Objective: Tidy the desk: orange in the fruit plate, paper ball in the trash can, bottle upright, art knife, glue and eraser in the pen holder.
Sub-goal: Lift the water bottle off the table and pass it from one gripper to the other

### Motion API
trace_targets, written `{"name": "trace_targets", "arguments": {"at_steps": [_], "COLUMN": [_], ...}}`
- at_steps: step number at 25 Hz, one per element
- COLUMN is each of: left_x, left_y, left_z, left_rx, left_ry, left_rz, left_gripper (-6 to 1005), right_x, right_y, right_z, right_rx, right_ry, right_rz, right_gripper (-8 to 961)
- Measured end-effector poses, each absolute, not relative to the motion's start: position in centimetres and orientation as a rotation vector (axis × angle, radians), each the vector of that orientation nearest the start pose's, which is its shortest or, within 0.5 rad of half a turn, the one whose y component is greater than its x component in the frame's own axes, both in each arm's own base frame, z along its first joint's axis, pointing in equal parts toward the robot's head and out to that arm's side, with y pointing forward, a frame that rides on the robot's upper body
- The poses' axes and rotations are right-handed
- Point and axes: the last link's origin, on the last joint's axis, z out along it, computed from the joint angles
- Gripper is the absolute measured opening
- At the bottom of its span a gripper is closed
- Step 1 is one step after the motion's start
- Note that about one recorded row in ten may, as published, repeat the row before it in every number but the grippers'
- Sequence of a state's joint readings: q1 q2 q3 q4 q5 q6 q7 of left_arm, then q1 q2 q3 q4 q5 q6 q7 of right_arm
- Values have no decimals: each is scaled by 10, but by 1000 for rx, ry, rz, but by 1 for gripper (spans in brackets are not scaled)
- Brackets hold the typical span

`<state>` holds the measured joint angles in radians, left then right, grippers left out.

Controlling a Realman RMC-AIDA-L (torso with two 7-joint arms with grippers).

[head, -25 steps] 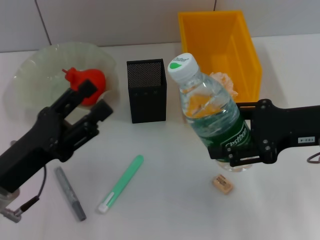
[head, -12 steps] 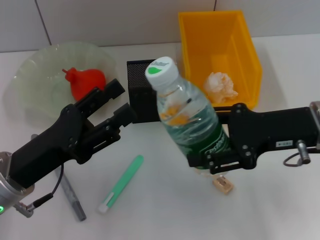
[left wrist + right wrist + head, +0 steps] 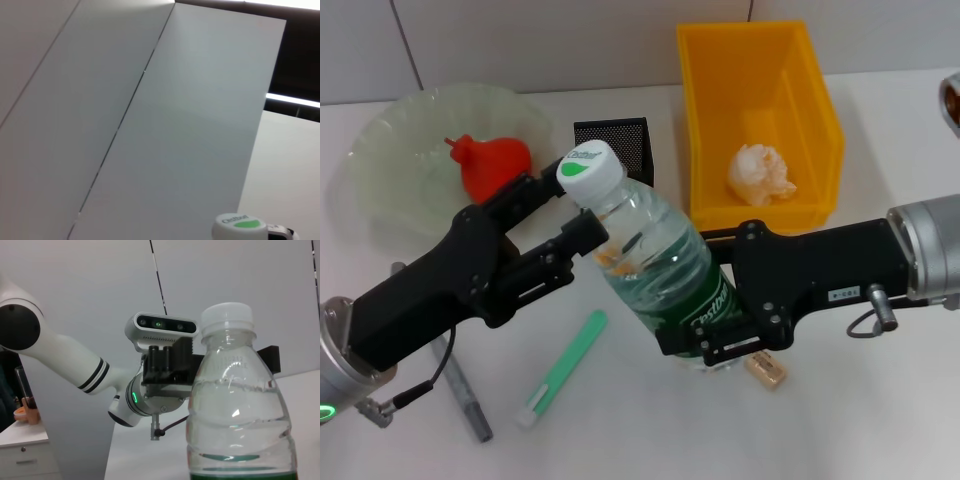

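The bottle [image 3: 655, 265] stands upright in the right tool [image 3: 725, 345].

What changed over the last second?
The right gripper, shut on the bottle, carried it toward the robot's left. The left gripper advanced until its fingers flank the neck. Orange, paper ball, glue, art knife and eraser stayed put.

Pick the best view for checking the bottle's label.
Head view: the bottle shows whole, its green label in the right pincer, left pincer at the cap. Right wrist view shows the cap, clear upper body and only the label's top edge; left wrist view just the cap.
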<state>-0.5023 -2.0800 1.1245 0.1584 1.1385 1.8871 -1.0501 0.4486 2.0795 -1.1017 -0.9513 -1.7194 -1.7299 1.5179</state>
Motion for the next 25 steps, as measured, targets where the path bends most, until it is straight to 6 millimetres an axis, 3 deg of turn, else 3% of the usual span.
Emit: {"name": "trace_targets", "arguments": {"at_steps": [25], "left_x": [-214], "left_y": [268], "left_z": [-25], "left_rx": [-2470], "left_ry": [-552], "left_rz": [-1721], "left_gripper": [805], "right_x": [184], "right_y": [311], "right_z": [-23], "right_rx": [-3086], "right_ry": [325], "right_rz": [802], "right_gripper": [762]}}
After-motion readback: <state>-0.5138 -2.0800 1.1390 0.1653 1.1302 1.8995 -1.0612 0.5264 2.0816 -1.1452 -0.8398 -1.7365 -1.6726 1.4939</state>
